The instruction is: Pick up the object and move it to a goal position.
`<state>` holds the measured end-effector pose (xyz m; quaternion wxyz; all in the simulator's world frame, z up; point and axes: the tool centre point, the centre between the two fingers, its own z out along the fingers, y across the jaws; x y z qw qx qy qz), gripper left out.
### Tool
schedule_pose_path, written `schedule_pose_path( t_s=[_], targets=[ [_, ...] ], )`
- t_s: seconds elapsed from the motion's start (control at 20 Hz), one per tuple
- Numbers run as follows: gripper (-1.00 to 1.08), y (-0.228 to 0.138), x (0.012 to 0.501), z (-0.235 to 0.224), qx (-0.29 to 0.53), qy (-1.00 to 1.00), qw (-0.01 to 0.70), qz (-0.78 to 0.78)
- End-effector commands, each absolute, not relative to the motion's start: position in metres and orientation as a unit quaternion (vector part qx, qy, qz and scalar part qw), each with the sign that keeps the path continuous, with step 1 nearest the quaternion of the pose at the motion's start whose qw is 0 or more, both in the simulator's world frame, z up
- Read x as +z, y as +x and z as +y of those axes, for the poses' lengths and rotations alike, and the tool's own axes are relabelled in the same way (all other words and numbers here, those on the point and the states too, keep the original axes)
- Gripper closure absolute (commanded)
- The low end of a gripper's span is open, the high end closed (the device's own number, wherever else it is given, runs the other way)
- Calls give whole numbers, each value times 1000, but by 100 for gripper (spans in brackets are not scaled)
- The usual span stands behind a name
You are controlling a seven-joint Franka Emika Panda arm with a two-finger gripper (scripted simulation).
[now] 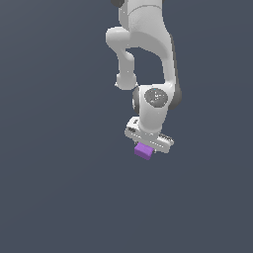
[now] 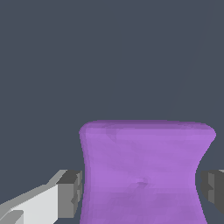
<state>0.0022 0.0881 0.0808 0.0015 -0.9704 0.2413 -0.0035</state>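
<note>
The object, a small purple cube [image 1: 143,150], sits directly under my white gripper [image 1: 146,147] in the exterior view, near the middle of the picture. In the wrist view the purple cube [image 2: 142,175] fills the space between the two dark finger pads [image 2: 71,192], which press against its sides. My gripper [image 2: 142,192] is shut on the cube. Whether the cube rests on the grey floor or hangs above it, I cannot tell.
A plain dark grey surface [image 1: 59,188] stretches all around the arm. The white arm [image 1: 148,49] rises from the gripper toward the top of the exterior view. No other objects show.
</note>
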Motion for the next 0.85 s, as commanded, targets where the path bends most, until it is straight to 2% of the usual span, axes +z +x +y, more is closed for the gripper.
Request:
schedule_pose_path(
  t_s=[0.0,0.4,0.8],
  targets=[
    [108,15,90,92,-3,-970,1,241],
    [108,43,109,99,-1,-970,0,241],
    [108,51,114,102,0,-970,0,241]
  ],
)
